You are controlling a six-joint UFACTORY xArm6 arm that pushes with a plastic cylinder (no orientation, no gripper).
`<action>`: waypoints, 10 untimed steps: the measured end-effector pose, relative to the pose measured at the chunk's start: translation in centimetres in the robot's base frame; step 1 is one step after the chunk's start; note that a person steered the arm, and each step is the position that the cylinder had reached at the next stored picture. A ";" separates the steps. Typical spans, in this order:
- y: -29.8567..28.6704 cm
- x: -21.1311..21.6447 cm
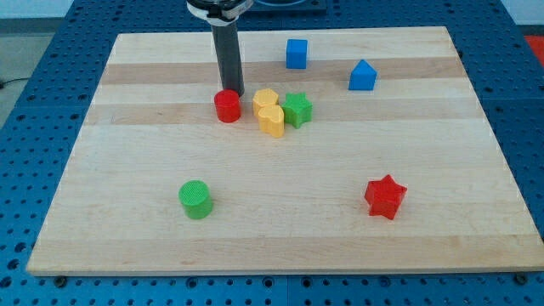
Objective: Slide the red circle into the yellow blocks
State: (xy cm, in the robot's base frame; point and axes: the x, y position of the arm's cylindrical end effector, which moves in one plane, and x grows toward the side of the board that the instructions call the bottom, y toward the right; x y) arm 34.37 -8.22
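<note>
My tip (232,91) sits just behind the red plastic circle (227,106), its very end hidden, left of two yellow blocks (269,112); no jaws fitted.

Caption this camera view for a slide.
My tip sits just behind the red circle block, a small gap left of the two yellow blocks on the wooden board.

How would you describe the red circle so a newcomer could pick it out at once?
On the wooden board, look at the upper middle, where a tight cluster of yellow blocks and a green star sits. Just to the view's left of it, apart, stands the red circle, with my tip at its far edge. It is a round cylinder; the other red block is a star.
</note>
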 end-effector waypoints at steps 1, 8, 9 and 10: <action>-6.0 -0.3; -1.4 1.5; -0.7 1.9; 0.2 2.6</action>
State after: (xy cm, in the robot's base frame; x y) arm 36.93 -8.03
